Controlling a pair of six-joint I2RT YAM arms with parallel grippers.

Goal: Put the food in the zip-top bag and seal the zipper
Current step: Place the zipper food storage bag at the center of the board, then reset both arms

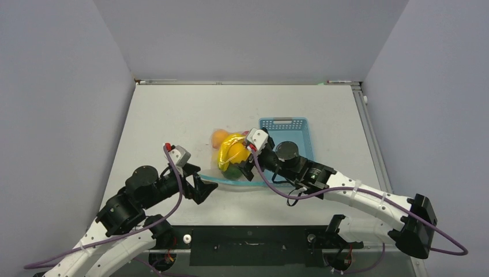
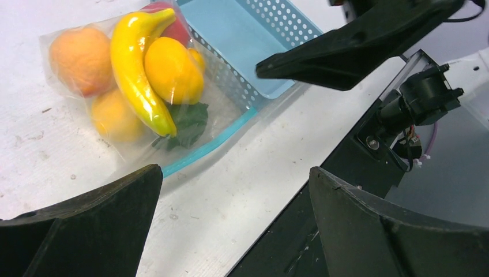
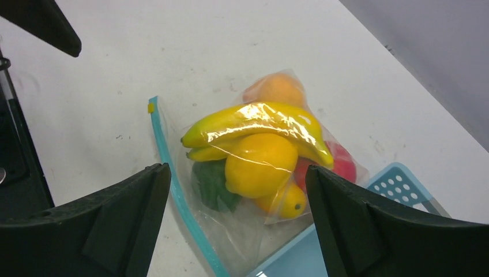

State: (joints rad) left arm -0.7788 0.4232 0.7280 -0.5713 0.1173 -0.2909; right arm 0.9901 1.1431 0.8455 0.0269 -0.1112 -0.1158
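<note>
The clear zip-top bag point(image 1: 230, 154) lies on the white table against the left side of the basket. It holds the food: a yellow banana point(image 3: 254, 121), a lemon point(image 3: 259, 164), an orange point(image 3: 277, 89), a red apple point(image 3: 341, 164) and a green piece point(image 3: 213, 184). The teal zipper point(image 3: 167, 153) runs along the bag's near edge point(image 2: 207, 144); I cannot tell if it is sealed. My left gripper point(image 1: 209, 187) is open and empty just near-left of the zipper. My right gripper point(image 1: 249, 166) is open and empty above the bag's near right part.
The light-blue lattice basket point(image 1: 297, 128) stands right of the bag, with nothing visible inside it point(image 2: 254, 34). The table's near edge and the black base rail point(image 1: 254, 236) lie nearer than the left gripper. Grey walls enclose the table.
</note>
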